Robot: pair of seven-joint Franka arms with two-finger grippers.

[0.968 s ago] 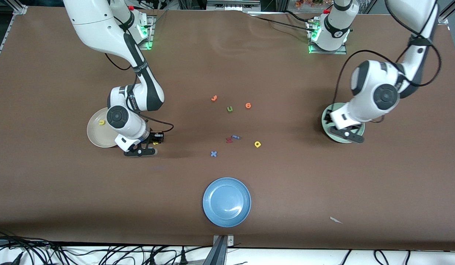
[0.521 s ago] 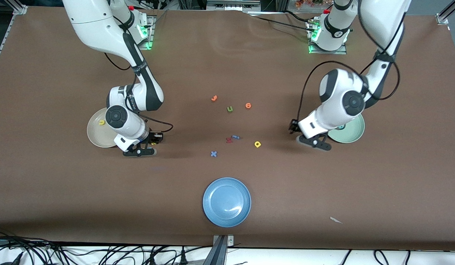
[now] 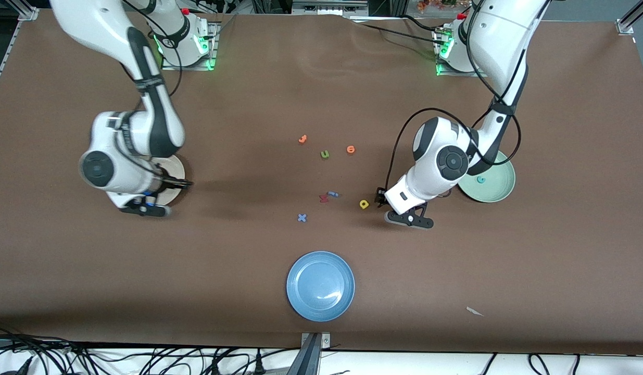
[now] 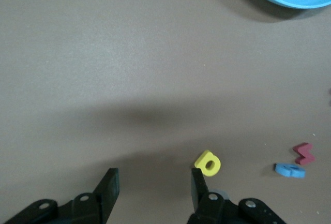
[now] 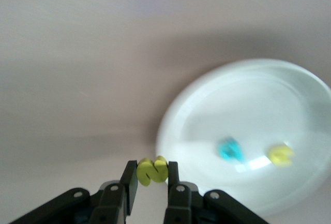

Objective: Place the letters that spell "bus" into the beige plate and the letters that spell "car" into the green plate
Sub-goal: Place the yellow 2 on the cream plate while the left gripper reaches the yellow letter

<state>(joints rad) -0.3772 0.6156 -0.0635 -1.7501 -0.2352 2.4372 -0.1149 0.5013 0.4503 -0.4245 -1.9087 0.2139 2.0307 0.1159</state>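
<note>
**Both arms down low over the table**

The right arm sweeps from its base at the front view's eleven o'clock down to nine o'clock, wrist bent low. The right gripper (image 5: 151,175) is clamped tight, a small yellow letter (image 5: 152,170) pinched between its fingers. The left arm arcs from one o'clock to just past centre at four o'clock, elbow high, wrist tipped down. The left gripper (image 4: 152,182) hangs close above the tabletop, fingers apart, nothing between them.

Table (image 3: 248,291): brown matte top, evenly lit. Metal frame rails (image 3: 27,11) at 11 and 1 o'clock corners. Tangled black cables (image 3: 144,359) along 6 o'clock edge.
</note>
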